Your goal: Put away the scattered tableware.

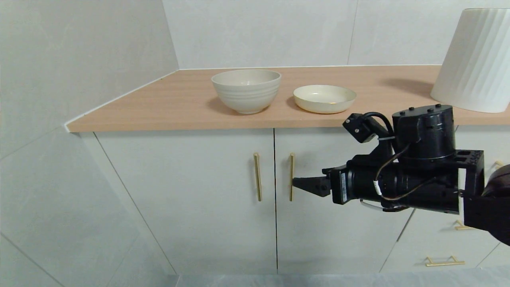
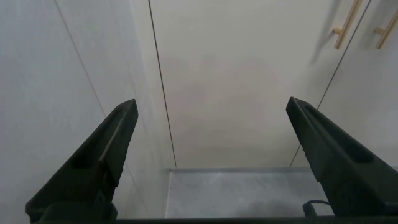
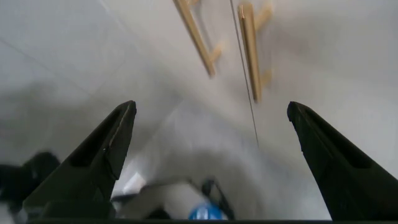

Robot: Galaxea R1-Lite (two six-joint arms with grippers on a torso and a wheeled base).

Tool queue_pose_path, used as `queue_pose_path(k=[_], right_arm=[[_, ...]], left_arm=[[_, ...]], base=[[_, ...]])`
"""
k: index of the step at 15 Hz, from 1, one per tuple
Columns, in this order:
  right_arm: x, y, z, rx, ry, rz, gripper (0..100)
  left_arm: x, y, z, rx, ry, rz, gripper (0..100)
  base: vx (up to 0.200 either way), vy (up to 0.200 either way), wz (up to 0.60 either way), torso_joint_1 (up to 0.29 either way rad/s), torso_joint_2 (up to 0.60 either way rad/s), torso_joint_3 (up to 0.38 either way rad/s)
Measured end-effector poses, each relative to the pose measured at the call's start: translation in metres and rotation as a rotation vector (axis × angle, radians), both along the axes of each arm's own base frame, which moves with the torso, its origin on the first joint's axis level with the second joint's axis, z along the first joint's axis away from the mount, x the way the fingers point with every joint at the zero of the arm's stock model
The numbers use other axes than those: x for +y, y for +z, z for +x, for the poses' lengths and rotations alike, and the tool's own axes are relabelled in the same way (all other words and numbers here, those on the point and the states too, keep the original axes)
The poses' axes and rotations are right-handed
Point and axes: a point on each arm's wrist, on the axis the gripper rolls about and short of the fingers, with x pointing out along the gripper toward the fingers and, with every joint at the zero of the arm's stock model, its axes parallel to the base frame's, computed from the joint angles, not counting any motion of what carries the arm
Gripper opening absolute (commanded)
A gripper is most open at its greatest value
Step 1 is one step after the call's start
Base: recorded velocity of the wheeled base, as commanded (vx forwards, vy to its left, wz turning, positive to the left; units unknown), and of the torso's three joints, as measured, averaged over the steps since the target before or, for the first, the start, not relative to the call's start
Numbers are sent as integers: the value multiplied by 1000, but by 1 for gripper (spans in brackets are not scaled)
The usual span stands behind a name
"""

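Note:
A large cream bowl (image 1: 246, 89) and a shallow cream dish (image 1: 324, 98) stand side by side on the wooden countertop (image 1: 159, 109). Below them is a white cabinet with two doors and two upright brass handles (image 1: 257, 176) (image 1: 292, 176). My right gripper (image 1: 303, 185) is held level in front of the right door, its tip just beside that door's handle. In the right wrist view its fingers (image 3: 102, 158) stand wide apart, open and empty, with both handles (image 3: 250, 50) ahead. My left gripper (image 2: 211, 162) is open and empty, low before the cabinet's pale front.
A white ribbed lampshade (image 1: 476, 59) stands on the counter at the far right. More drawers with brass pulls (image 1: 444, 262) lie to the lower right. A tiled wall closes the left side, and grey floor (image 2: 230, 193) runs along the cabinet's foot.

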Motion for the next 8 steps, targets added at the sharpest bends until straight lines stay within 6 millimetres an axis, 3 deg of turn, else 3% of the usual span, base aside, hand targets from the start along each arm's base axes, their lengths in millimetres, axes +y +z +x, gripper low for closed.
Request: queue_pose_path(k=[8], right_arm=[[25, -34, 29, -47, 4, 35, 100]], left_arm=[[0, 0, 0, 0, 0, 0, 100]], base=[[0, 0, 0, 0, 0, 0]])
